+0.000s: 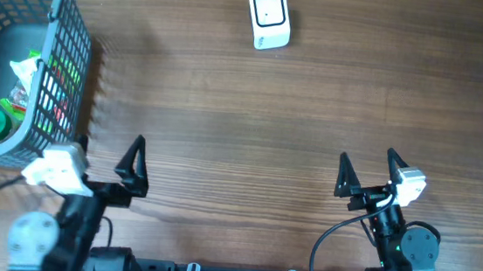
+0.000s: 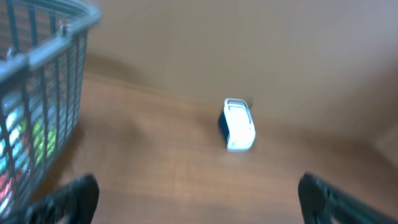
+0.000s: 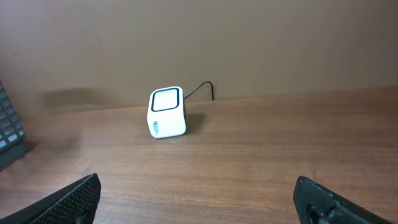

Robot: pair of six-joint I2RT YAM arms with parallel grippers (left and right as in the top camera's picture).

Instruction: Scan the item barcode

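I noted the table (image 1: 252, 119) bare across its middle, with free passage from near edge to far. Obstacles were the wire basket (image 1: 72, 50) at the far left corner and the white scanner (image 1: 269, 18) at the far edge.

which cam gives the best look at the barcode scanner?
Right wrist: the scanner is sharp, its dark-framed window facing the camera, cable trailing behind. Overhead shows the scanner small, from above, near the frame's top edge. Left wrist has it centred but blurred.
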